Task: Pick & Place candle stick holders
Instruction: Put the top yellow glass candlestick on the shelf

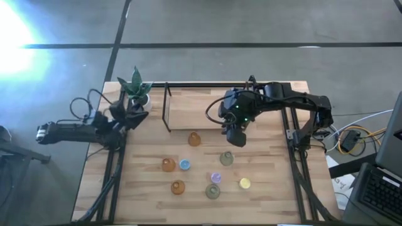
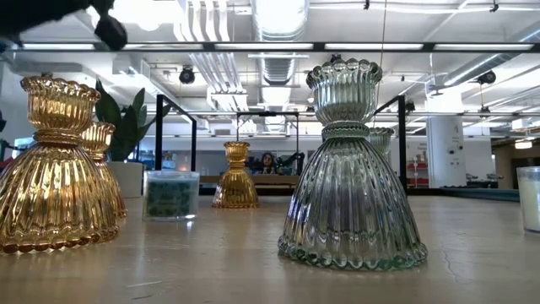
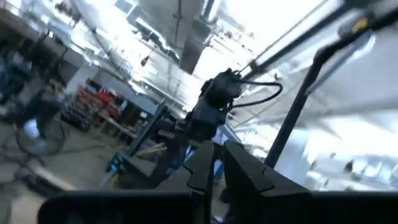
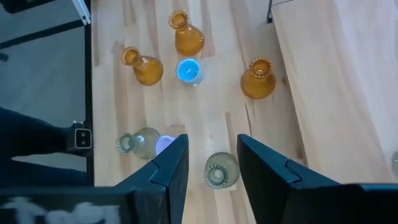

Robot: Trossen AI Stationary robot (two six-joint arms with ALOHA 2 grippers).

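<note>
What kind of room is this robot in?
Probably a workshop or lab in a big industrial building. The low view shows bare ceiling ducts and strip lights overhead, and the wooden table stands on a plain concrete floor, with shelving in the left wrist view.

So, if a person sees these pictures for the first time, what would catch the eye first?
Probably the cluster of small glass candle stick holders on the wooden table, amber, green, blue, purple and yellow. Above them hangs the right gripper, fingers open over a green holder. The left gripper is moving, shut, at the table's left edge beside a potted plant.
</note>
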